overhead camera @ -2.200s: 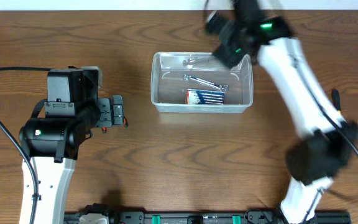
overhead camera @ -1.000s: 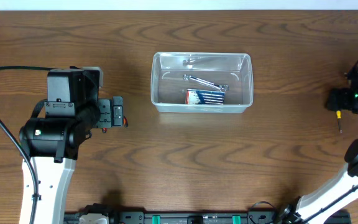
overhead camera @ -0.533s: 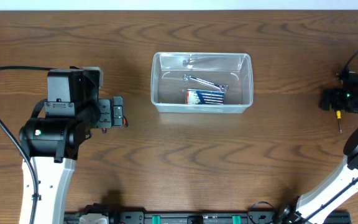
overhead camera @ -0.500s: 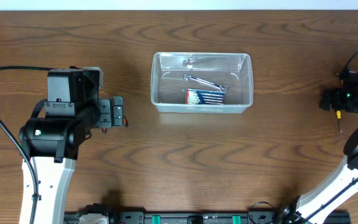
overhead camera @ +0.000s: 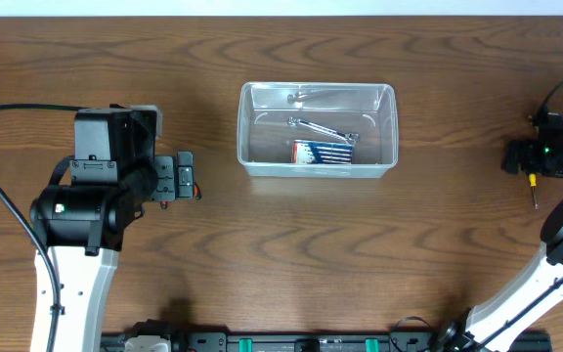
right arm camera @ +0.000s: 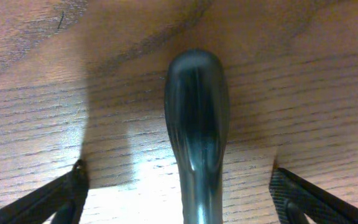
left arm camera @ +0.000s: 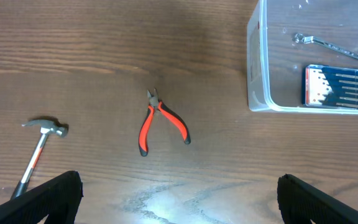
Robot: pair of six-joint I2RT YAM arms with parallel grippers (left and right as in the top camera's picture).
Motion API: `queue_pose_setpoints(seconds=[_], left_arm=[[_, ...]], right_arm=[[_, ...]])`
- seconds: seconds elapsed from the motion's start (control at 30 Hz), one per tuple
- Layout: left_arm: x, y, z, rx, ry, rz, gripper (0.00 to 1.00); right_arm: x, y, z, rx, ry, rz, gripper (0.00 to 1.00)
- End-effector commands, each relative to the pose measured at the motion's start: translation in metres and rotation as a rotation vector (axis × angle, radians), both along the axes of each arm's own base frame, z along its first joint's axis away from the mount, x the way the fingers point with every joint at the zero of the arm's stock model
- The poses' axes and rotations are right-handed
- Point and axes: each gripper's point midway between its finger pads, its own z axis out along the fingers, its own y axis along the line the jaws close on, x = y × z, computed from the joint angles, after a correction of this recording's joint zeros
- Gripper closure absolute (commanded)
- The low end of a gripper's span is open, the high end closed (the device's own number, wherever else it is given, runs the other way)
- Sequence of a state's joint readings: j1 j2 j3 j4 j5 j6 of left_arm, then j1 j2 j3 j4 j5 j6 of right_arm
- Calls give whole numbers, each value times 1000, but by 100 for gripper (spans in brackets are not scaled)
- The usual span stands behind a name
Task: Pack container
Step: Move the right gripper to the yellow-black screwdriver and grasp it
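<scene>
Change: my right gripper [right arm camera: 179,186] swung from clear plastic rectangular container [overhead camera: 318,86] to bench's right edge.
Grip: released, straddling dark rounded screwdriver handle [right arm camera: 196,124]; next pick.

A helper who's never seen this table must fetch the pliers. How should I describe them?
In the left wrist view, find the clear container at the upper right, on the wooden table. On the bare wood to its left, between it and a hammer, lie the pliers. Their red handles and short metal nose set them apart.
</scene>
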State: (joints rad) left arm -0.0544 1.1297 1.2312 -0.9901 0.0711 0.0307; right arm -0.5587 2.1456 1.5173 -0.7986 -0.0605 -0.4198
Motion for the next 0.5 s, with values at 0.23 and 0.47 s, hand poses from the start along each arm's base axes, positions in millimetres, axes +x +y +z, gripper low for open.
queue_pose_setpoints(seconds=[0.23, 0.47], left_arm=[[2, 1, 6, 14, -13, -4, 2], [2, 1, 6, 14, -13, -4, 2]], right_arm=[[-6, 10, -23, 44, 48, 11, 43], [-5, 12, -23, 53, 43, 14, 57]])
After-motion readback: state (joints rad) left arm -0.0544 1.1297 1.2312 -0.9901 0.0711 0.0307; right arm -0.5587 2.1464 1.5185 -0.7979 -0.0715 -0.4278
